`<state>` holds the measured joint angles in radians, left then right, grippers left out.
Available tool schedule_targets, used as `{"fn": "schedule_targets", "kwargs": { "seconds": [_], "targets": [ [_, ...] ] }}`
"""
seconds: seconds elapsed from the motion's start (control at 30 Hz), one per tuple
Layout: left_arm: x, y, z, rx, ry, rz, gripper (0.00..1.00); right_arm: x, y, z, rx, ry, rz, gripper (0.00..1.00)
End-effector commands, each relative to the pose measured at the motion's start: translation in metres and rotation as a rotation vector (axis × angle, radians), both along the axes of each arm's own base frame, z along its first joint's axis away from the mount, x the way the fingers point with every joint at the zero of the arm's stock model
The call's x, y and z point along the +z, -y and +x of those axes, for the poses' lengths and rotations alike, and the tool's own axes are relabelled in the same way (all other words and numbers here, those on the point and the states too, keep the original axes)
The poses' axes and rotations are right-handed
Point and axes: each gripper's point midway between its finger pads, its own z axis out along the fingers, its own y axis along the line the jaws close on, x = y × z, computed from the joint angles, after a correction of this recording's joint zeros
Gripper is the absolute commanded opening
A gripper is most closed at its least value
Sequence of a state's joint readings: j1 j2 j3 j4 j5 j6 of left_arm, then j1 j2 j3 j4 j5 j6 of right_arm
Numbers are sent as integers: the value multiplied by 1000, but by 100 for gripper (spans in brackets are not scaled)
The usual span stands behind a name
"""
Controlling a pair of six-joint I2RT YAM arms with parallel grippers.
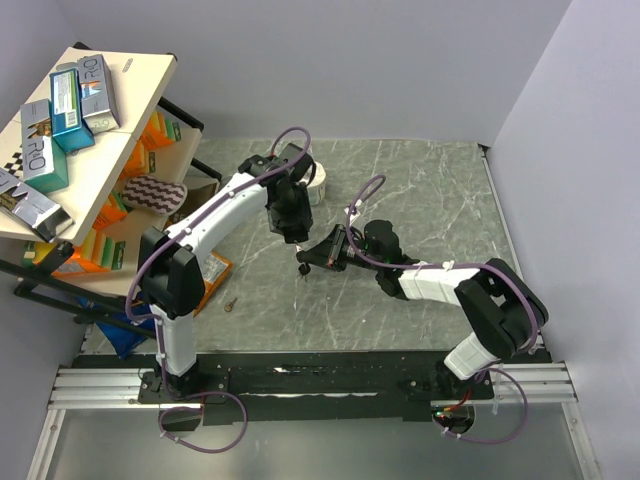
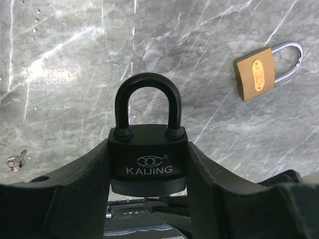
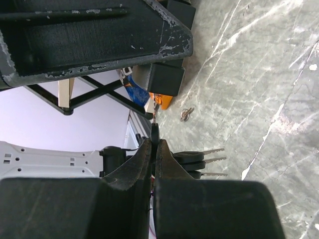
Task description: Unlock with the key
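Over grey marble table (image 1: 450,190), left tool (image 1: 296,232) grips black padlock (image 2: 148,154), right tool (image 3: 155,144) pinches the key (image 3: 197,160).

Padlock (image 2: 148,159) sits between the left gripper (image 1: 295,232) fingers, above the table (image 1: 440,200), shackle pointing away from the wrist. Right gripper (image 1: 322,256), just right of it, pinches the key bunch (image 3: 199,160). Second padlock (image 2: 259,74) lies on the table, beyond and right in the left wrist view. Loose key (image 1: 231,304) lies on the table left of both grippers, nearer the bases.
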<state>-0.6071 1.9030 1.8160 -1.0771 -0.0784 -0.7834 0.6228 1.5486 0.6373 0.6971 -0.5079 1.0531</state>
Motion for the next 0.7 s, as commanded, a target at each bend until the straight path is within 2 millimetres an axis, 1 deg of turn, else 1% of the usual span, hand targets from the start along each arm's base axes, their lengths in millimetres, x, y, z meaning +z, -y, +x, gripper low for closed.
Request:
{"fn": "schedule_targets", "kwargs": {
  "seconds": [0.0,0.23,0.43,0.53,0.67],
  "targets": [
    [23,-18,14,12,57,29,1,27,0,3,-25,70,29,0],
    [28,-18,20,15,70,20,1,25,-6,-5,6,55,28,0],
    [27,-18,18,9,63,13,1,35,-16,-7,48,85,50,0],
    [27,-15,17,4,58,-1,1,43,-24,-9,84,108,73,0],
    [26,-14,14,2,50,-13,1,46,-27,-6,90,111,87,0]
  ]
}}
